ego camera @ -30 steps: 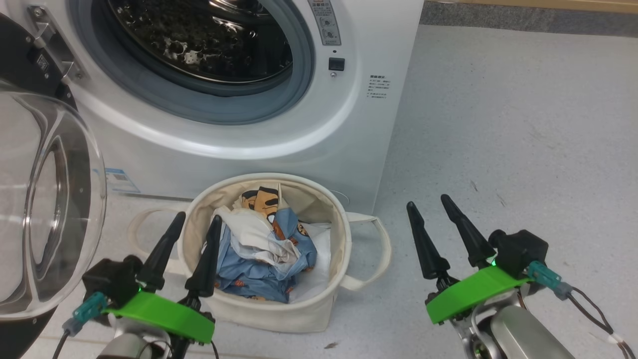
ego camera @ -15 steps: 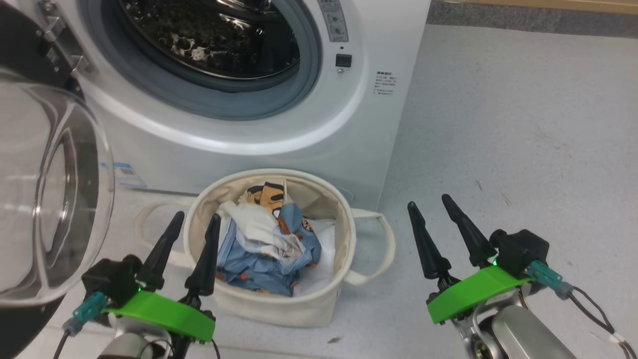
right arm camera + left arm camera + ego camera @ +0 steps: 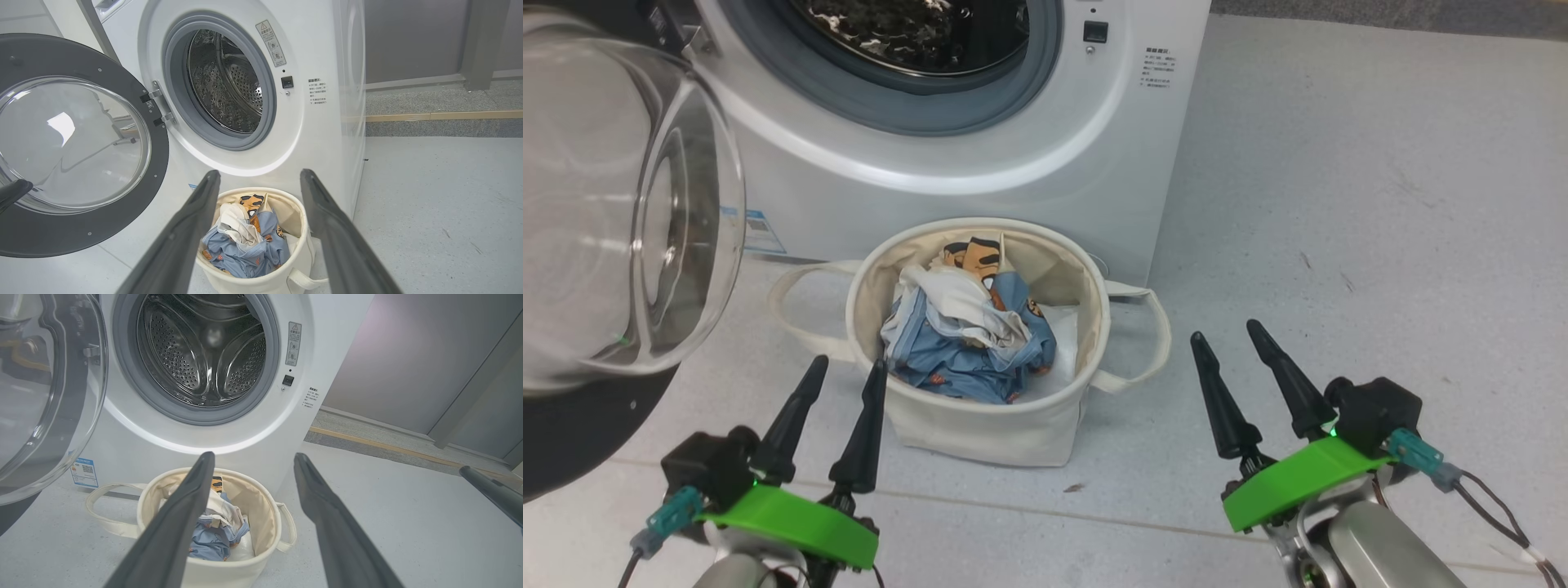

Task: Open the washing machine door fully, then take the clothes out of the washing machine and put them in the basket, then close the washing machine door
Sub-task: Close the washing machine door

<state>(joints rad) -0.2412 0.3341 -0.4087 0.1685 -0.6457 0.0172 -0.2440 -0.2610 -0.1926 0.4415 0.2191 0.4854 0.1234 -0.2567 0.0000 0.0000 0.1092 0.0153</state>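
The white washing machine (image 3: 1029,163) stands ahead, its steel drum (image 3: 204,351) bare inside. Its door (image 3: 621,212) hangs swung wide open at the left, glass bowl bulging out of the black rim (image 3: 122,204). In front of the machine sits the cream basket (image 3: 980,425) holding the blue and white clothes (image 3: 968,335). My left gripper (image 3: 847,370) is open just left of the basket's near side, nothing between its fingers. My right gripper (image 3: 1227,332) is open to the right of the basket, also holding nothing.
Grey floor (image 3: 1380,204) stretches to the right of the machine. A raised step with a wooden strip (image 3: 441,116) runs along the back wall. The basket's looped handles (image 3: 1152,335) stick out to both sides.
The head camera has pulled back, so machine, door and basket now sit higher and farther in view. Both grippers stay open and hold the same places in the picture.
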